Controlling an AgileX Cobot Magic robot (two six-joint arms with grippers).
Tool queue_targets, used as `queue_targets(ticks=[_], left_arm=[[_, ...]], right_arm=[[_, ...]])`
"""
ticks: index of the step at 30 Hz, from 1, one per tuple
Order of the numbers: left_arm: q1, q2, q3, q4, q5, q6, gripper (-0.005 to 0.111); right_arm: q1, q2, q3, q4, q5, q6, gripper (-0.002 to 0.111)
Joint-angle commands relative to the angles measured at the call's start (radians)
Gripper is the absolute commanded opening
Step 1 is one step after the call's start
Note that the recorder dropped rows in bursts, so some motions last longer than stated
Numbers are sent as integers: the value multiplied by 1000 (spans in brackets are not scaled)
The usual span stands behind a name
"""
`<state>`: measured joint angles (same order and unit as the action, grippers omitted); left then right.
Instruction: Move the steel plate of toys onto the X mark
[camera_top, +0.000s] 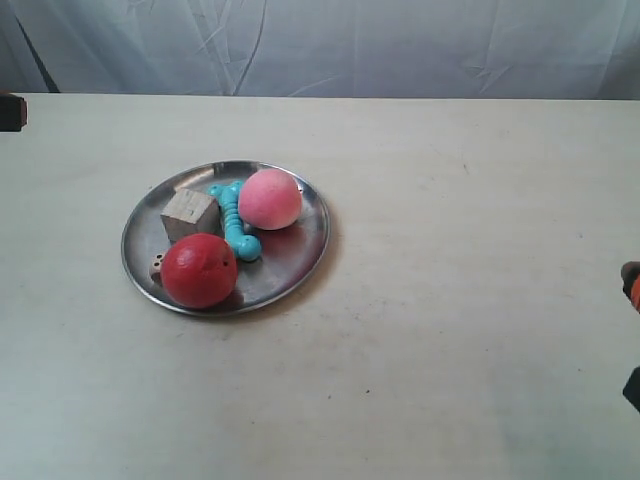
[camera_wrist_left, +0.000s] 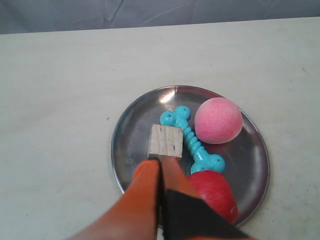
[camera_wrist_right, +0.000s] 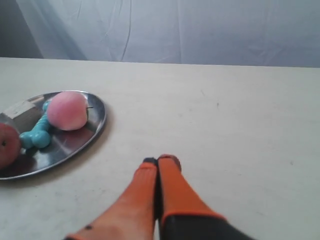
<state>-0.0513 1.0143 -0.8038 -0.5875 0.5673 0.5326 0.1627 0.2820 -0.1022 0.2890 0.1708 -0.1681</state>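
The steel plate (camera_top: 296, 262) lies on the pale table, left of centre in the exterior view. It holds a pink ball (camera_top: 270, 198), a red ball (camera_top: 199, 270), a teal bone toy (camera_top: 236, 225), a wooden cube (camera_top: 189, 213) and a small die (camera_top: 157, 266) tucked behind the red ball. My left gripper (camera_wrist_left: 161, 161) is shut and empty, its tips lining up with the cube (camera_wrist_left: 165, 141) over the plate (camera_wrist_left: 131, 134). My right gripper (camera_wrist_right: 160, 161) is shut and empty over bare table, well apart from the plate (camera_wrist_right: 95, 118). I cannot make out the X mark.
A white cloth backdrop (camera_top: 400, 45) hangs behind the table's far edge. A dark piece (camera_top: 10, 110) shows at the exterior view's left edge. An orange and black piece (camera_top: 630, 285) of an arm shows at its right edge.
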Motion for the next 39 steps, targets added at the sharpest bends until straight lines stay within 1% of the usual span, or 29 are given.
queue_targets(ticks=[1, 2, 5, 26, 28, 30, 33, 35, 37, 39], left_arm=[[-10, -7, 2, 1, -12, 3, 0], [-10, -7, 2, 1, -12, 3, 0], [-10, -7, 2, 1, -12, 3, 0], [-10, -12, 2, 2, -12, 3, 0], [-10, -43, 22, 5, -43, 3, 0], [-10, -94, 37, 111, -70, -14, 0], [-10, -186, 74, 255, -72, -175, 0], [-10, -262, 119, 361, -83, -312, 0], [-10, -339, 177, 433, -109, -385, 0], [-10, -408, 238, 474, -130, -426, 0]], right_arm=[[-22, -122, 102, 10, -104, -8, 0], [-22, -138, 102, -1, -51, -8, 0], [-22, -155, 102, 6, -20, -8, 0], [-22, -157, 102, 18, -22, -8, 0], [-22, -157, 102, 18, -22, -8, 0], [-22, -157, 102, 18, -22, -8, 0], [-22, -157, 102, 18, -27, -8, 0], [-22, -157, 102, 18, -29, -8, 0], [-22, -157, 102, 18, -29, -8, 0], [-22, -157, 102, 20, -29, -8, 0]])
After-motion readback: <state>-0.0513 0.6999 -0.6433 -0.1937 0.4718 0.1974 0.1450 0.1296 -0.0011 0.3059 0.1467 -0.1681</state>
